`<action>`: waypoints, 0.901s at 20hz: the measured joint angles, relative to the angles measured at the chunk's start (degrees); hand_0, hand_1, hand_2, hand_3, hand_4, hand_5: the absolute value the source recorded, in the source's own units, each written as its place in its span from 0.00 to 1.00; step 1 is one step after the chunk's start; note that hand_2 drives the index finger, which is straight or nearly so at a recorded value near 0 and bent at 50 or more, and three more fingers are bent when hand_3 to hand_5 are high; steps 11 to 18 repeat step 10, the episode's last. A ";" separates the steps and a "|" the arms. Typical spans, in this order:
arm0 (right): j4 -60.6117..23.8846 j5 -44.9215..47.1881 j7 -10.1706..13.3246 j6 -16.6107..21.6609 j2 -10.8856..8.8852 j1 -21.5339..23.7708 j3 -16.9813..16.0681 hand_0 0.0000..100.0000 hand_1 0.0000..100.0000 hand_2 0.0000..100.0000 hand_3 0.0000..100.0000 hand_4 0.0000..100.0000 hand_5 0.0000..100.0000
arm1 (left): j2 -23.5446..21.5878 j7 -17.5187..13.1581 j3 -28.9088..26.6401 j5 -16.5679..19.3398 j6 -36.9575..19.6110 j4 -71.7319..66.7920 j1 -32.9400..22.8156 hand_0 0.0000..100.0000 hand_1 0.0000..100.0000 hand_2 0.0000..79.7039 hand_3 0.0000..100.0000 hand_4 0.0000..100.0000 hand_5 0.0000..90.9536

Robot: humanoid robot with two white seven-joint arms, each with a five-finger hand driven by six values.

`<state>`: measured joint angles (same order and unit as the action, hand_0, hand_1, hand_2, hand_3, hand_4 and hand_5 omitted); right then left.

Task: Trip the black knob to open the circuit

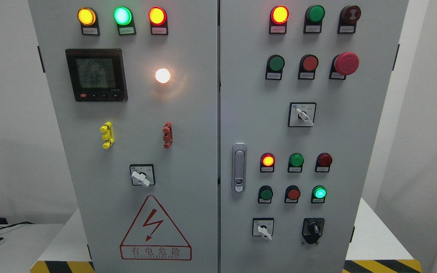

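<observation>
White walls behind a grey control cabinet [188,113]. Black knob [313,229]: lower right of right door, handle upright, pointing up. Tripped or not: cannot tell; fits both. Robot hands: neither visible, state unknown.

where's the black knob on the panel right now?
Head view: the black knob sits at the bottom right of the right door, right of a white-handled selector switch and below the lit green indicator. Neither hand is in view.
</observation>
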<state>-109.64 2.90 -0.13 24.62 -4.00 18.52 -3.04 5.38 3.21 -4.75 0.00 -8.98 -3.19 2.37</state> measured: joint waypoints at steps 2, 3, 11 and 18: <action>-0.01 0.00 0.70 0.30 0.02 0.33 -0.50 0.17 0.26 0.24 0.70 0.65 0.67 | 0.00 0.00 0.00 0.00 0.00 0.00 0.00 0.12 0.39 0.00 0.00 0.00 0.00; -0.01 0.00 1.00 0.34 0.02 0.47 -0.71 0.17 0.26 0.25 0.72 0.66 0.69 | 0.00 0.00 0.00 0.00 0.00 0.00 0.00 0.12 0.39 0.00 0.00 0.00 0.00; -0.02 0.03 1.66 0.61 0.66 1.15 -2.44 0.19 0.27 0.37 0.82 0.75 0.76 | 0.00 0.00 0.00 0.00 0.00 0.00 0.00 0.12 0.39 0.00 0.00 0.00 0.00; -0.02 0.03 1.66 0.61 0.66 1.15 -2.44 0.19 0.27 0.37 0.82 0.75 0.76 | 0.00 0.00 0.00 0.00 0.00 0.00 0.00 0.12 0.39 0.00 0.00 0.00 0.00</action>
